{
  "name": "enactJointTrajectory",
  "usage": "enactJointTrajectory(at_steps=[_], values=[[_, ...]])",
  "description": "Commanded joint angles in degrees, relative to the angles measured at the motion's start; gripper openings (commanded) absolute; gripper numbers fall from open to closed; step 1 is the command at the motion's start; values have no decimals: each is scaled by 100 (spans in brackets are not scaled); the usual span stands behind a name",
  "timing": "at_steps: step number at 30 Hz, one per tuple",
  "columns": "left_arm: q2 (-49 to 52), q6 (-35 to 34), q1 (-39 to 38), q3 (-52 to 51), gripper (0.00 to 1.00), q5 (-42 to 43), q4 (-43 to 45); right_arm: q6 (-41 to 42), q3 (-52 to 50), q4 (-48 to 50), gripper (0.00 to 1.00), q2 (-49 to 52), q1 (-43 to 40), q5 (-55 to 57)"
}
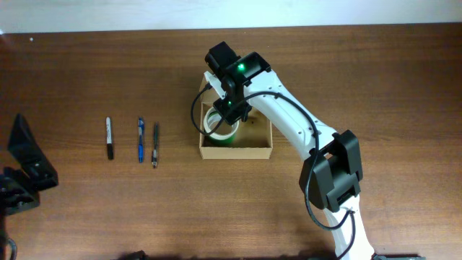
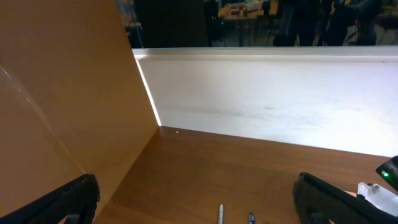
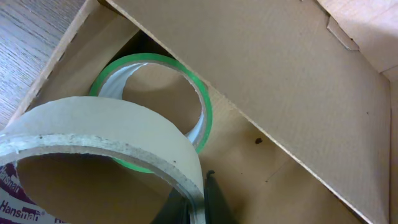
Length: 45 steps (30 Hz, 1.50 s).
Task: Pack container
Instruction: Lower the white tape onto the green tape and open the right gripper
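The container [image 1: 238, 152] is a tan cardboard box at mid-table, its flap lid [image 3: 280, 81] standing open. A green tape roll [image 3: 205, 118] lies flat inside it. My right gripper [image 3: 200, 190] is over the box's left part, shut on the wall of a cream tape roll [image 3: 106, 124] that hangs tilted just above the green one. From overhead the right gripper [image 1: 225, 114] covers part of both rolls. My left gripper [image 2: 199, 208] stands open and empty at the table's left front [image 1: 29, 155], far from the box.
Three pens lie side by side left of the box: a black-and-white marker [image 1: 109, 137], a blue pen [image 1: 141, 139] and a dark pen [image 1: 155, 144]. The marker [image 2: 221, 214] and blue pen [image 2: 251, 218] show ahead of the left gripper. A white wall [image 2: 267, 99] bounds the table's far side.
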Motion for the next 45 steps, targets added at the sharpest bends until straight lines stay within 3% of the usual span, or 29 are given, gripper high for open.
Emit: enactJointTrajectory(at_steps=[1, 10, 31, 34, 36, 38, 43, 45], values=[[15, -94, 31, -22, 99, -37, 17, 101, -59, 17, 4, 136, 9, -61], [15, -94, 28, -22, 99, -39, 22, 120, -544, 133, 4, 136, 9, -63], [15, -94, 28, -22, 99, -37, 42, 420, -562, 890, 4, 136, 20, -192], [15, -94, 28, -22, 99, -37, 42, 420, -564, 852, 36, 136, 20, -195], [15, -94, 28, -22, 99, -37, 42, 417, -564, 804, 64, 136, 20, -195], [15, -94, 28, -22, 99, -35, 42, 417, -564, 739, 81, 136, 20, -195], [15, -92, 31, -22, 99, 70, 42, 420, -562, 603, 98, 136, 20, -195], [15, -92, 31, -22, 99, 70, 42, 422, -551, 476, 99, 133, 26, -210]])
